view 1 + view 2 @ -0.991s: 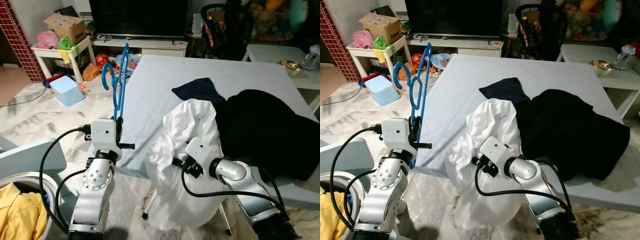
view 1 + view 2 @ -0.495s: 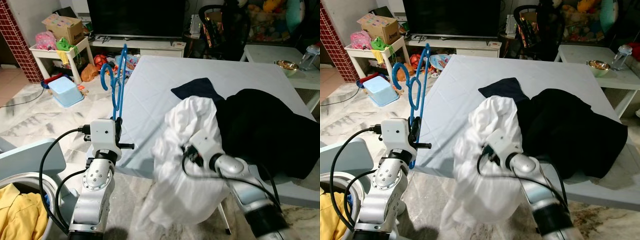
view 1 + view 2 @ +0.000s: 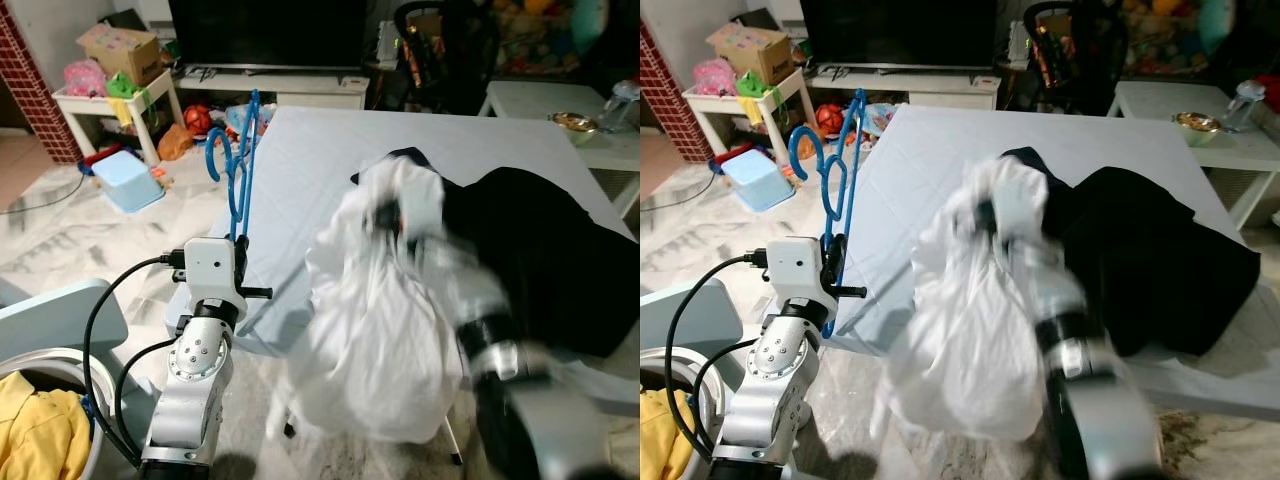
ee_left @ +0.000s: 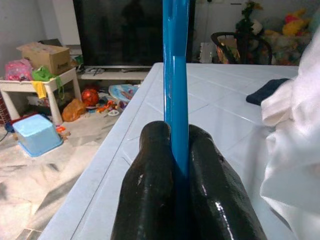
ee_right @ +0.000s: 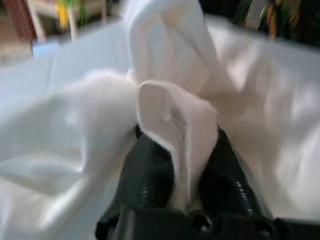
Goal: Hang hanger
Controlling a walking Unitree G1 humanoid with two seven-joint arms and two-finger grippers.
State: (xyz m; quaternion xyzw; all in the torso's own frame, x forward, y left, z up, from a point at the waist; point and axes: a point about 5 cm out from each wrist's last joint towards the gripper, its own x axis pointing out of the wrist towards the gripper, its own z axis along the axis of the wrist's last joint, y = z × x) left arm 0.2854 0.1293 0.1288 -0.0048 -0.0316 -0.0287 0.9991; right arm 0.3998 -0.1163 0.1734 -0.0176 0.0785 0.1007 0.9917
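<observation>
**Both grippers loaded: hanger upright on the left, shirt bunched on the right**

Fingers (image 4: pixel 150 190) of the left gripper (image 4: pixel 176 150) are pressed together on the flat bar of the blue hanger (image 3: pixel 236 165), with no gap showing on either side of the plastic. That hanger stands nearly upright above the gripper at the left, near edge of the table (image 3: pixel 300 170), its hook at the top and pointing left. It looks stiff and light, though thin and smooth, so it could swivel in a narrow pinch; the low grip on the bar seems sound for steering the shoulders into a garment.

To the right, the right gripper (image 5: pixel 175 165) has its fingers closed on a fold of the white shirt (image 3: pixel 385 330), which is pinched between the pads and hangs in a loose bundle over the near edge. This arm is blurred in the head views, so its exact pose is probably raised above the black garment (image 3: pixel 545 250), but I cannot be sure. Soft and floppy, the shirt will sag wherever it is unsupported; the collar would be the better hold.

Hanger and shirt are near each other, not touching.
</observation>
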